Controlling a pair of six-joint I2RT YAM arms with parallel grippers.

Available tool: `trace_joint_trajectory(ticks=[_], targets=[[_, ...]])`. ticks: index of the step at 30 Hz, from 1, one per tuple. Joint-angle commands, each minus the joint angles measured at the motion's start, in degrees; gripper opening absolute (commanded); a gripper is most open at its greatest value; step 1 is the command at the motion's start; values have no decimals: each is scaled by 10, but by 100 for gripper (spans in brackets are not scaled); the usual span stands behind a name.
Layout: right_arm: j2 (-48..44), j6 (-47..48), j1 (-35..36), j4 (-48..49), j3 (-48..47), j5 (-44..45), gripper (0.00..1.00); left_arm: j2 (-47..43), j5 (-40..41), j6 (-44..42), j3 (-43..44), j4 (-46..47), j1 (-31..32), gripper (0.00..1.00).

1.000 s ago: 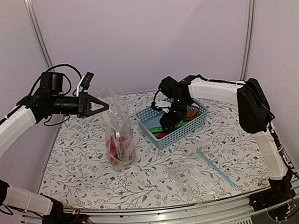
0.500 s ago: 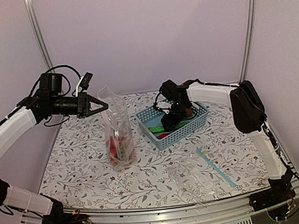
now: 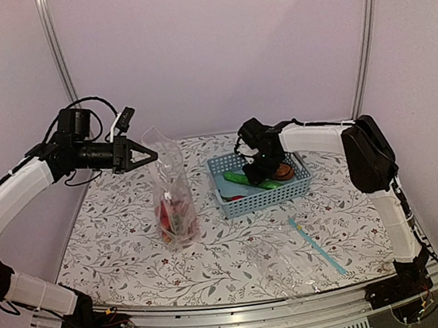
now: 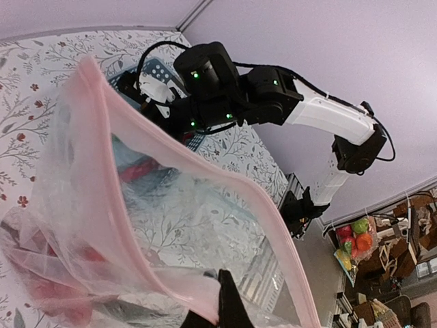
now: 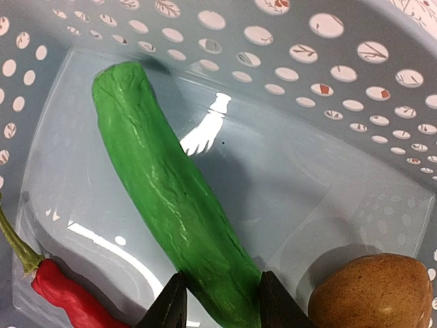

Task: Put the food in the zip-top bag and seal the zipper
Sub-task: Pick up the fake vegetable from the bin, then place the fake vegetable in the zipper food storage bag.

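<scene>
The zip-top bag stands upright left of centre with red fruits and a bit of green in its bottom. My left gripper is shut on its pale pink zipper strip and holds the mouth open; the fingertips pinch the near lip. My right gripper is down in the blue basket. Its jaws are still part open astride a long green vegetable. A red chili lies to its left and a brown potato-like lump to its right.
A second clear bag with a teal-blue strip lies flat at the front right. The basket's perforated walls rise around the right gripper. The right arm shows beyond the bag mouth in the left wrist view.
The right gripper has moved right inside the basket, and the basket has turned and slid right with it. The left gripper and the bag have stayed in place.
</scene>
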State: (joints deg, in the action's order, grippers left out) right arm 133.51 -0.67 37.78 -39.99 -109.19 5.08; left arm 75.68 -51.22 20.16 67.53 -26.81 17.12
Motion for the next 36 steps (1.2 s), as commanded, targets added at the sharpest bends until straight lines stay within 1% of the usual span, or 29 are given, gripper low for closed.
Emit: trace_joint_trajectory(ticks=[1,5,7,10,16,22,24,27,32,36], targets=[[-9,-14,-3,15,21,-38,39,3,-12,3,-9,15,-10,0],[-6,-2,-2,24,32,-44,43,4,-16,5,-11,18,-10,0],[-7,0,-1,29,39,-43,43,5,-20,8,-11,21,-12,0],[-14,1,-1,36,50,-39,36,7,-23,11,-13,25,-13,0],[-79,17,-1,96,98,-30,27,7,-29,16,-15,33,-18,0],[-149,9,-2,164,140,-42,26,7,-32,19,-18,36,-21,0],[-171,-11,-1,184,155,-44,26,6,-32,19,-19,36,-23,0],[-197,-19,-1,201,171,-68,26,4,-32,19,-21,37,-25,0],[-236,-33,-1,232,198,-69,26,4,-34,22,-22,40,-28,0],[-261,-41,-1,243,202,-71,27,4,-35,25,-24,42,-27,0]])
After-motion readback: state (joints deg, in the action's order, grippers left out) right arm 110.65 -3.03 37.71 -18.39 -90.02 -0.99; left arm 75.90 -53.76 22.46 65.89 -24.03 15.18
